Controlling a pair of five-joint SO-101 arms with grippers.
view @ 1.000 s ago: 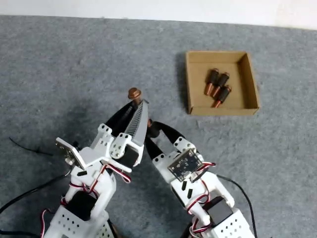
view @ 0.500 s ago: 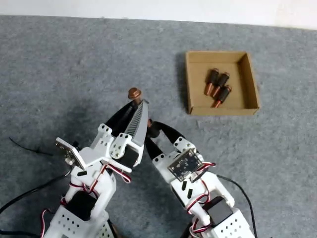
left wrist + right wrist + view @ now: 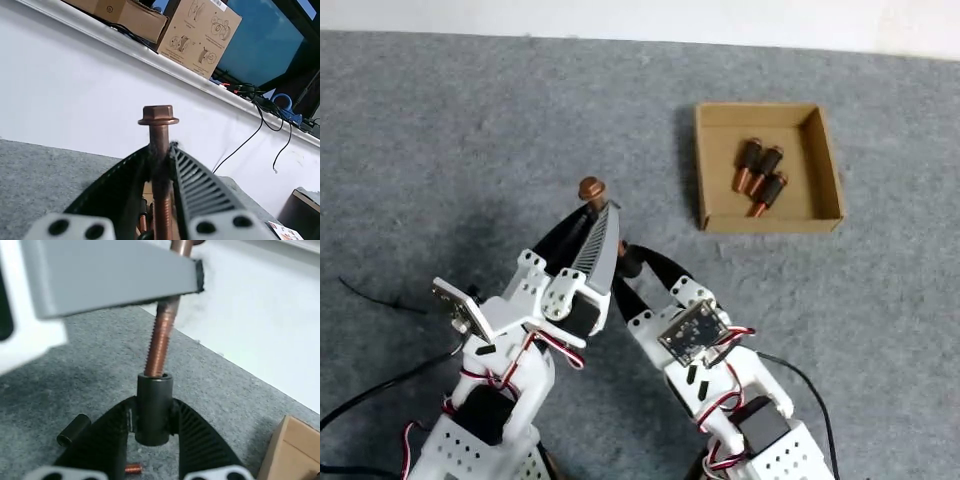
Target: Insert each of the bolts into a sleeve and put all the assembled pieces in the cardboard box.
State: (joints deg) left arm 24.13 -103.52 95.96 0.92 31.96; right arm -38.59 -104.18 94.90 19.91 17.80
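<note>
My left gripper (image 3: 161,150) is shut on a copper bolt (image 3: 159,165), held upright with its hex head (image 3: 591,188) on top. My right gripper (image 3: 152,415) is shut on a black sleeve (image 3: 154,407), upright just below it. The bolt's threaded tip (image 3: 159,352) enters the sleeve's top opening. In the high view both grippers meet near the middle of the table, the right gripper (image 3: 623,262) beside the left one (image 3: 597,215). The cardboard box (image 3: 712,170) at the back right holds three assembled pieces (image 3: 760,177).
A loose black sleeve (image 3: 73,430) and a small copper bolt (image 3: 132,469) lie on the grey mat under the grippers. A white wall borders the mat's far edge. Cables trail off at the near left (image 3: 370,385).
</note>
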